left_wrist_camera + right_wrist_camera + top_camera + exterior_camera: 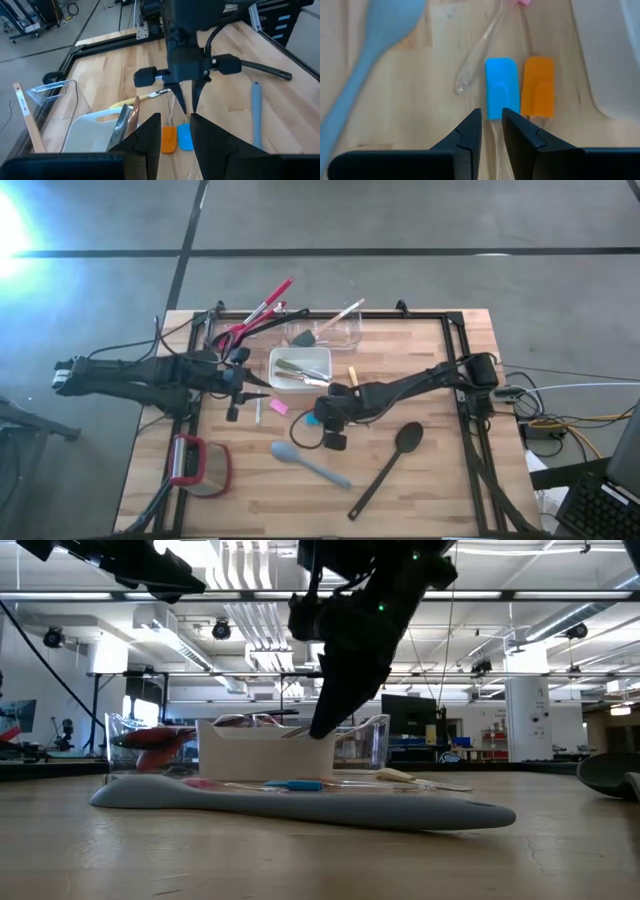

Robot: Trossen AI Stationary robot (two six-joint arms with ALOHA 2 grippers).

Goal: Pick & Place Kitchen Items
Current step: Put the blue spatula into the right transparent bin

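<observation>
- Blue mini spatula (501,88) lies flat on the wooden surface (440,480), just beside the white square dish (300,368). Its blade is a rounded rectangle; its clear handle runs in between the right arm's fingers and is hard to trace against the wood.
- Orange mini spatula (538,93) lies parallel to the blue one, just beside it on the dish side. Same shape; its handle is hidden behind the gripper's finger in the right wrist view.
- A third clear handle with a pink end (522,2) lies at an angle near the blue blade; the pink part is cut off by the frame.
- Right pincer (491,131) stands over the blue spatula's handle, fingers narrowly apart on either side of it. Whether they press on the handle cannot be told.
- Left pincer (173,137) hovers near the dish on the opposite side, pointing toward the right arm. Its fingers stand slightly apart with nothing visibly between them.
- Grey-blue spatula (310,464) lies loose on the surface nearer the front edge, well apart from both pincers.
- Black spoon (385,468) lies diagonally beside it.
- The dish holds utensils, wooden-handled and metal; they only partly overlap.
- Clear plastic tub (325,332) behind the dish holds a pale-handled item; contents unclear.
- Red tongs lie at the rear, partly off the surface.
- Red-and-grey gadget (200,465) sits at the front left.
</observation>
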